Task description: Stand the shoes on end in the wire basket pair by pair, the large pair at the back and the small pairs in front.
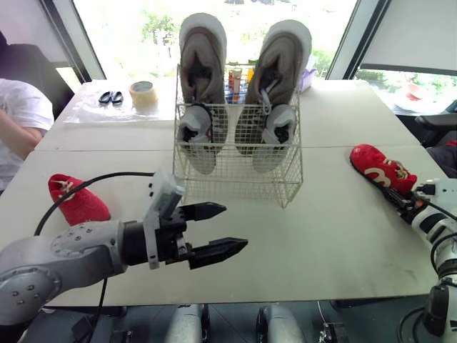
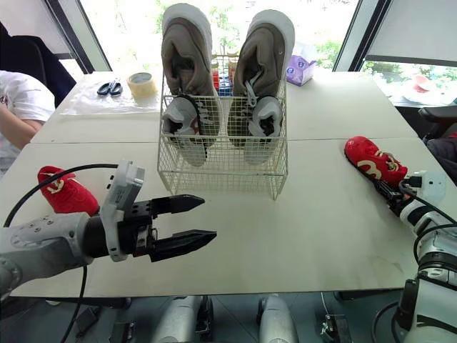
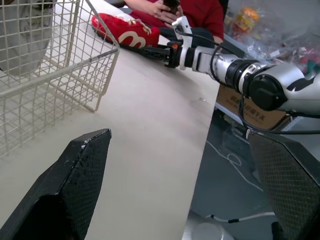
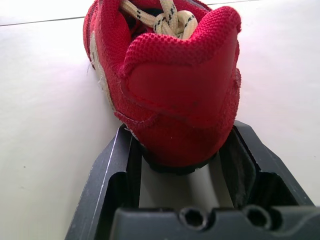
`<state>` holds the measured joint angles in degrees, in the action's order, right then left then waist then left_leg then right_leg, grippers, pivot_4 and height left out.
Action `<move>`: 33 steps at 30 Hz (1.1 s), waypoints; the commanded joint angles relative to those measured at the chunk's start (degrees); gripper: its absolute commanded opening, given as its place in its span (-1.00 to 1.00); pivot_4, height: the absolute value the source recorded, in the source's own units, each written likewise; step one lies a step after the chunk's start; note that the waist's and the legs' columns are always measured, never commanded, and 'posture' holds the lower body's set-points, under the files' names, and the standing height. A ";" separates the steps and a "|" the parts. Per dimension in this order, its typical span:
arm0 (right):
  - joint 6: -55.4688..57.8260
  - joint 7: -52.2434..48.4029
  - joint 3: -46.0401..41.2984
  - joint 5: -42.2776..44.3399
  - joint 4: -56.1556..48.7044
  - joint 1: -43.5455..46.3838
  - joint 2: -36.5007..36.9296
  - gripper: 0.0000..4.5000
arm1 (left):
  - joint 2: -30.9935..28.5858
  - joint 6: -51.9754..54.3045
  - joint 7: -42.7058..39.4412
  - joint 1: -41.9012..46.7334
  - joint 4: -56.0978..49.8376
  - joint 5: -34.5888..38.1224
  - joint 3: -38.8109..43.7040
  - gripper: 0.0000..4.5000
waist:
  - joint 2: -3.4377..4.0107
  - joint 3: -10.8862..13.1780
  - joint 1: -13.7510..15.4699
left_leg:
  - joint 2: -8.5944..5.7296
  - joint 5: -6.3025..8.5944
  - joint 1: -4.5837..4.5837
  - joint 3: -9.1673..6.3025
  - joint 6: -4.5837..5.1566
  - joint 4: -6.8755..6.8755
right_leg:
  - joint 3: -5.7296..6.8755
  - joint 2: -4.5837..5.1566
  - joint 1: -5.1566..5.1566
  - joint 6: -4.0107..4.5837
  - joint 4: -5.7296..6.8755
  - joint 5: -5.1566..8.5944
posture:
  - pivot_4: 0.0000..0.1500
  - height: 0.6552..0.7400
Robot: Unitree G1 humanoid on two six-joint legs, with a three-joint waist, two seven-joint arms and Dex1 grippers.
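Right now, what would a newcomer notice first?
Two large grey shoes stand on end in the wire basket mid-table. The open left gripper hovers before it; the right gripper sits at the heel of a red shoe on the right; another red shoe lies far left.

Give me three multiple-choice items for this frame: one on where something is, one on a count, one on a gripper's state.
1. Where do the large grey shoes stand? A: on end in the wire basket; B: flat on the floor; C: on a chair.
2. How many red shoes lie on the table? A: one; B: two; C: four.
3. The left gripper has its jaws: A: shut on a shoe; B: shut, empty; C: open, empty.

Key: 1 A, both rise above the basket's rim. 2 B, one lies at each side, the second here. 3 C, a clear gap shows between them.
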<state>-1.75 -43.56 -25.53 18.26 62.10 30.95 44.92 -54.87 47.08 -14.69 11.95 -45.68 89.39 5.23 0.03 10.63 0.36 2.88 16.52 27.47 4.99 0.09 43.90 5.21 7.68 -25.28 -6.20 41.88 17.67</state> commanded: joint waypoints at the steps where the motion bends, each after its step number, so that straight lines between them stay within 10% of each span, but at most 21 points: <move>1: -1.97 -1.20 -0.42 1.09 -3.98 0.67 -0.38 -0.21 | -0.82 0.19 -4.23 0.37 0.84 -2.91 0.63 1.00 | 0.00 0.00 -0.14 | 0.00 0.00 0.00 0.00 0.00 0.00 | 0.00 0.00 0.00 0.00 0.00 0.00 | 1.00 -0.71; 10: -0.53 5.34 -6.93 6.72 -21.10 0.70 -0.03 -0.21 | -1.69 -0.62 -9.87 5.70 11.02 -0.38 8.00 1.00 | 0.19 0.10 0.14 | 0.01 0.00 0.04 0.02 -0.01 0.02 | -0.01 0.02 -0.07 -0.01 0.07 -0.01 | 1.00 -0.71; 19: 3.65 3.39 -2.39 8.95 -36.09 22.83 10.25 -0.21 | -3.71 0.96 -17.47 29.67 41.10 -1.04 14.33 1.00 | 0.60 0.36 -0.37 | -0.01 -0.01 0.02 0.23 -0.01 -0.26 | -0.09 -0.03 -0.25 -0.23 0.10 -0.04 | 1.00 -0.71; 33: 7.74 -9.59 16.99 7.72 -51.93 39.47 0.42 -0.21 | 15.57 3.12 -35.08 61.22 68.23 -16.64 8.27 1.00 | 0.18 0.57 -1.06 | -0.02 -0.10 0.08 0.41 -0.13 -0.36 | -0.06 -0.01 -0.30 -0.27 0.08 -0.06 | 1.00 -0.71</move>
<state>6.09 -53.17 -7.46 25.83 13.01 68.32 45.33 -39.63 50.73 -48.72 70.75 21.66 74.00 12.18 0.21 11.20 -0.70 2.86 16.42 27.56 5.41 -0.05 43.53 5.15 7.68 -25.59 -6.48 41.96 17.61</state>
